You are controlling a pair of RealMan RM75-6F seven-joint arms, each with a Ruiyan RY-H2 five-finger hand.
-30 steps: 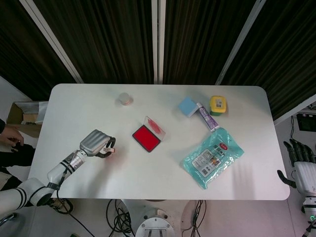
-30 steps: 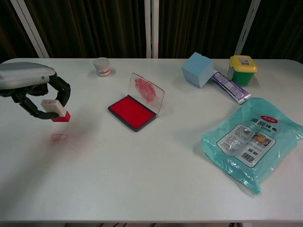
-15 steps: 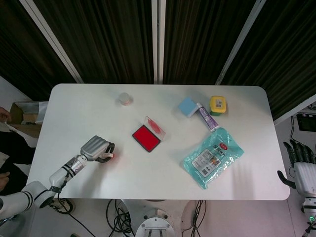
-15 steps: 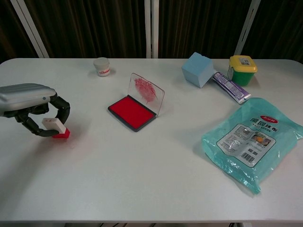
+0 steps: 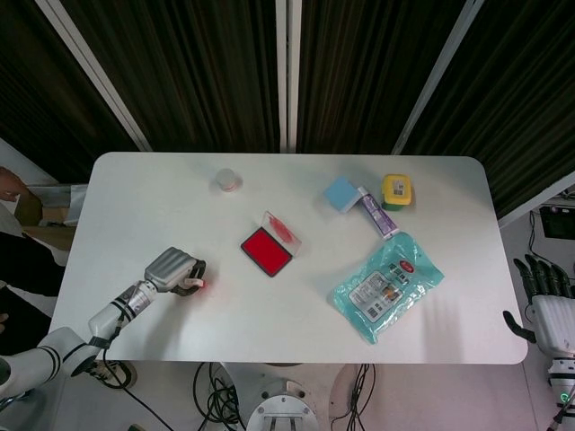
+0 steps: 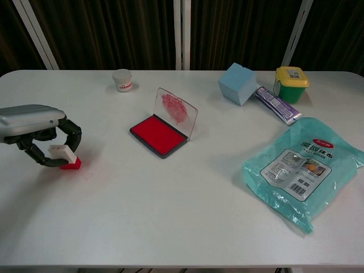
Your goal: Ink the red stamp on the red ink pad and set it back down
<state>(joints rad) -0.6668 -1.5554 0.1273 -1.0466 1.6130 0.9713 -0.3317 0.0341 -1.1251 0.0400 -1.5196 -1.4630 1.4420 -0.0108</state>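
The red stamp (image 6: 68,158), white on top and red at the base, stands on the table at the near left, and its base touches the surface. My left hand (image 6: 33,128) is curled over it and its fingers grip the white top; from the head view the left hand (image 5: 172,269) covers most of the stamp (image 5: 197,285). The red ink pad (image 6: 157,134) lies open at the table's middle, with its clear, red-smeared lid (image 6: 177,110) standing up behind it. My right hand (image 5: 548,311) hangs off the table's right edge, its fingers apart and holding nothing.
A small white jar (image 6: 121,79) stands at the back left. A blue cube (image 6: 238,83), a purple tube (image 6: 277,105) and a yellow-lidded green tub (image 6: 291,83) sit at the back right. A teal packet (image 6: 301,170) lies at the right front.
My left hand has come down and slightly toward the front-left with the stamp, which was above the table and now rests on it. The right hand has not moved.
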